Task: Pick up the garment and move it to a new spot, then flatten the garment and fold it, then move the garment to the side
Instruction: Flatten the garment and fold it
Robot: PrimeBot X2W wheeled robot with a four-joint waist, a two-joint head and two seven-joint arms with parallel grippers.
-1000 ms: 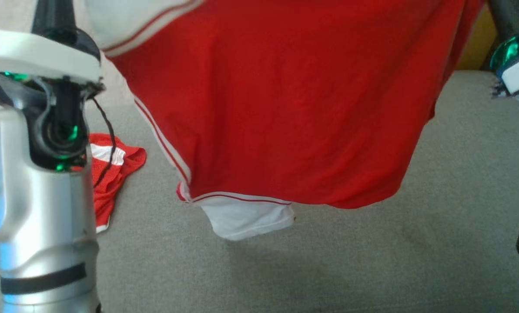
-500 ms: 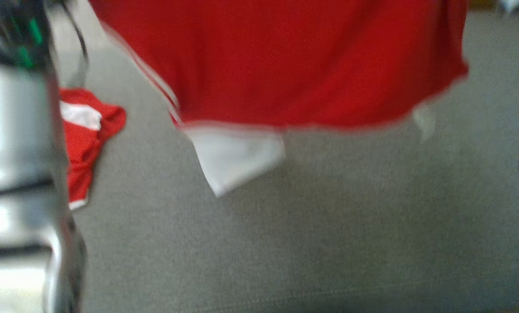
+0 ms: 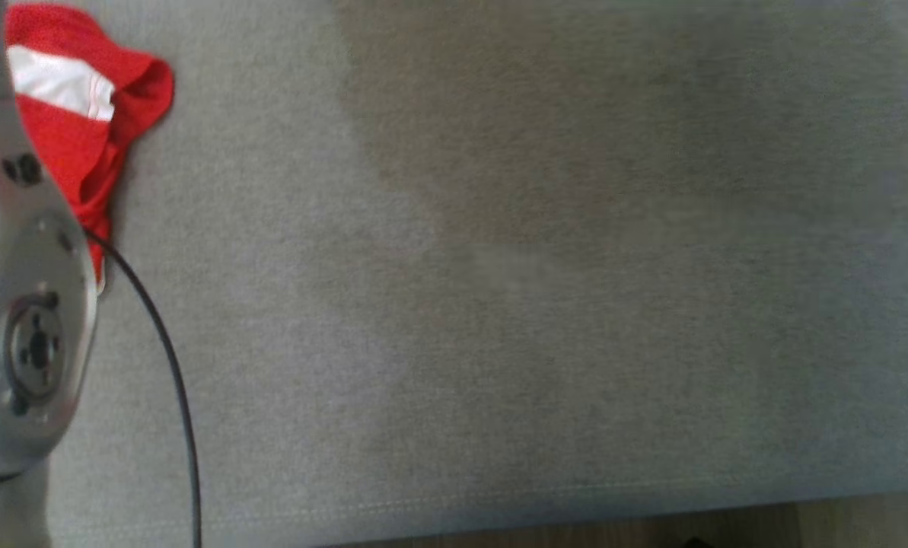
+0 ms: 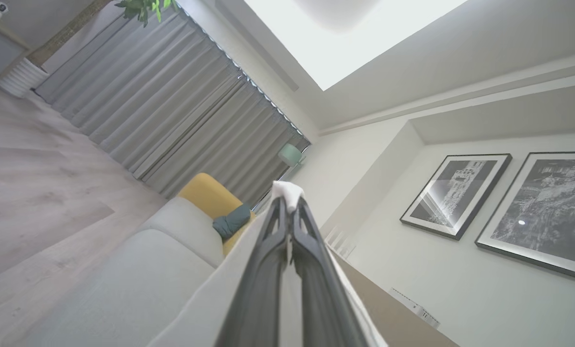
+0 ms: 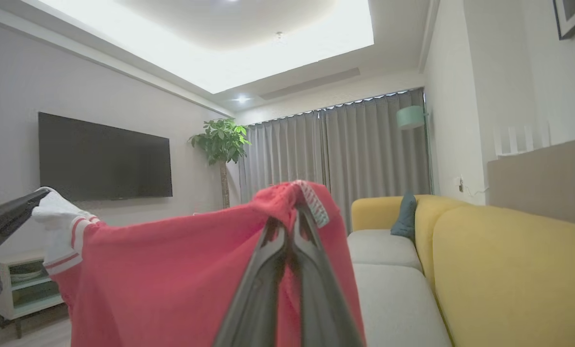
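- Garment [image 5: 181, 270]: red shirt w/ white sleeve [image 5: 58, 217], held in the air and stretched btwn both grippers; in right wrist view it hangs beside the grey sofa seat [image 5: 393, 289].
- Change vs. prev. head frames: red cloth then hung across the upper part of head view. The whole picture has since shifted, i.e. the camera has tilted down, and it now looks onto the grey sofa seat.
- Second red garment [image 3: 81, 99]: crumpled on the seat at the top-left corner of head view; it was at mid-left a second ago. This is camera shift, not a move of the cloth.
- Right gripper [image 5: 287, 217]: raised, fingers pressed together, pinching the garment's red edge beside a small label [image 5: 316, 205].
- Left gripper [image 4: 288, 205]: raised, fingers pressed together on a bit of white cloth at the tips; in right wrist view it pinches the sleeve end at far left.
- Left arm [image 3: 20, 327]: silver link along the left edge of head view, w/ black cable [image 3: 172, 365] curving down beside it.
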